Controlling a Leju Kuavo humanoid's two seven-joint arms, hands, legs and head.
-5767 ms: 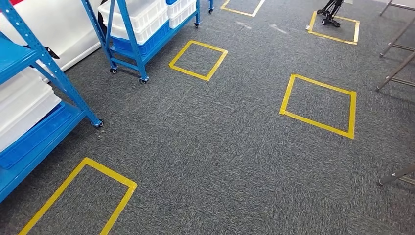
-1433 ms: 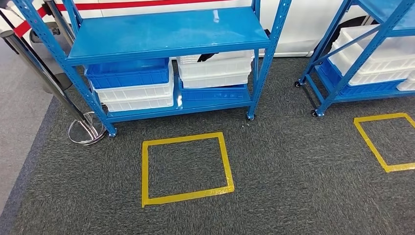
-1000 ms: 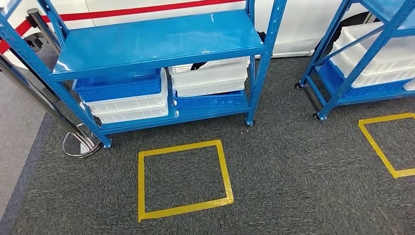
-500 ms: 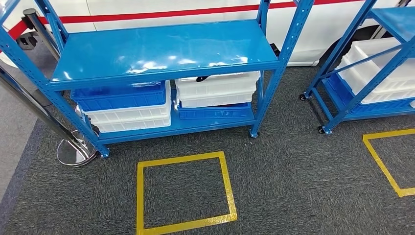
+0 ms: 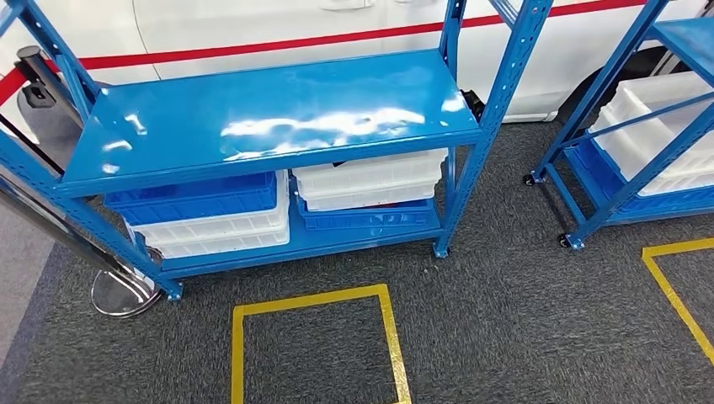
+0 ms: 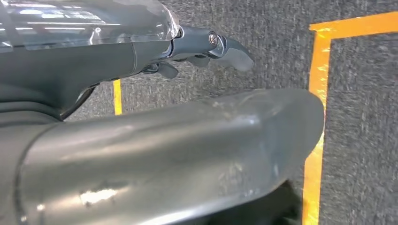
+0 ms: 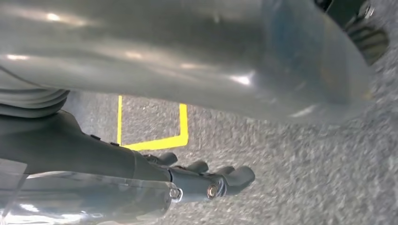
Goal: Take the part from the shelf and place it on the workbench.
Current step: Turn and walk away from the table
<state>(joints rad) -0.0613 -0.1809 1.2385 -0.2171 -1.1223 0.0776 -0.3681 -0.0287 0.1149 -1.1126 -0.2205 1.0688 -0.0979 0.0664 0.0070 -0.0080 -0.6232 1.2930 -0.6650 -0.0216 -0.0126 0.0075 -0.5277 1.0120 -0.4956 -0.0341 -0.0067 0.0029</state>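
The blue shelf (image 5: 269, 118) stood ahead, white bins (image 5: 370, 181) on its lower level; which held the part was unclear. Both robot hands, left (image 6: 206, 47) and right (image 7: 206, 180), hung over carpet, fingers apart, grasping nothing.

Blue shelf (image 5: 269, 118) holding blue and white bins (image 5: 370, 181); speckled grey carpet (image 5: 505, 320), yellow tape square (image 5: 389, 320), seemingly red-striped white car (image 5: 253, 34).

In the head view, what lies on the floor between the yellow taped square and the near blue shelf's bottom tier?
Bare grey carpet, seen in the head view. Nothing sits between the yellow taped square and the blue shelf; the chrome stanchion base stands off to the side.
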